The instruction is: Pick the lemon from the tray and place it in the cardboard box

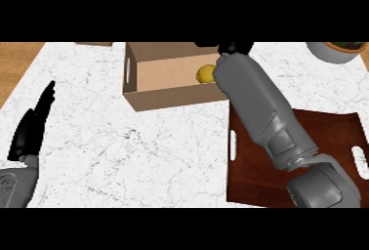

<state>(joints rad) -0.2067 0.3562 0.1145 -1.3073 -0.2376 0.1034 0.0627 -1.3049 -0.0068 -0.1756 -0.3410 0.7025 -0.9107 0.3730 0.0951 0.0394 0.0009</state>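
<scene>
Reaching over the cardboard box (167, 73) — right robot hand (235, 48) beside lemon (205, 74), grip state unclear.

light: bright, even | shadows: faint | glare: none | blur: none

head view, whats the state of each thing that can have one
lemon: inside the cardboard box, partly hidden by the right forearm
cardboard box: open at the top, upright on the counter
tray: on the counter, nothing showing on it
right robot hand: over the box's far edge, fingers not readable
left robot hand: open, resting at the left edge
</scene>
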